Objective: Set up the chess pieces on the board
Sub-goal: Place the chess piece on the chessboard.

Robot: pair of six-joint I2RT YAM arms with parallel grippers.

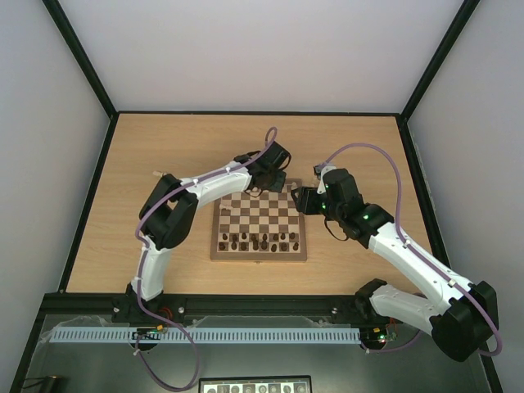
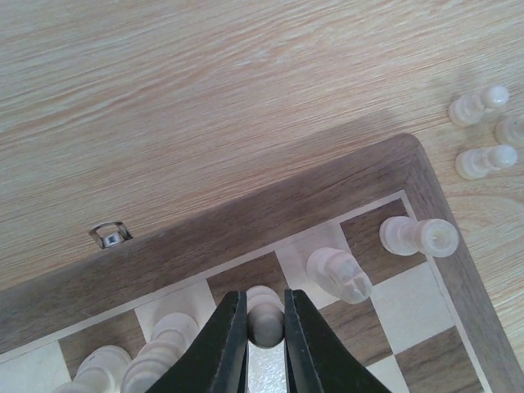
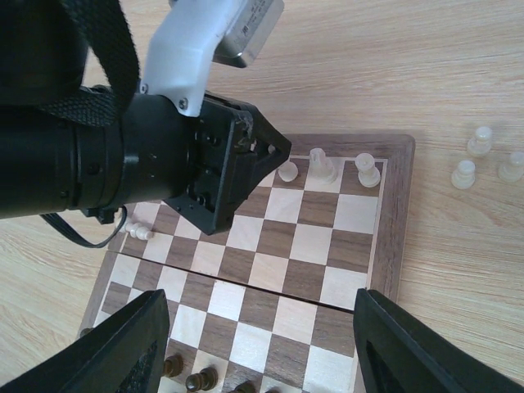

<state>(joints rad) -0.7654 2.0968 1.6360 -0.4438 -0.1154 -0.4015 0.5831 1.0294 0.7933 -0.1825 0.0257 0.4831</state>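
Three chess pieces (image 2: 485, 160) lie off the board (image 2: 246, 237), upper right; left gripper (image 2: 264, 296) clamps a fourth piece (image 2: 264, 323), bottom centre; right gripper (image 3: 260, 303) apart.

There is one board (image 1: 259, 255) on one desk (image 1: 147, 164). Three pale chess pieces (image 3: 464, 173) stand on the desk off the board's far right corner. Two more stand at the right end of the far row, and one pale piece (image 2: 264, 321) is in the left tool (image 2: 264, 304). Those further left overlap and can't be counted. The dark chessmen (image 1: 254, 241) along the near edge are too small to count. There are two tools, counting the right tool (image 3: 260, 303).
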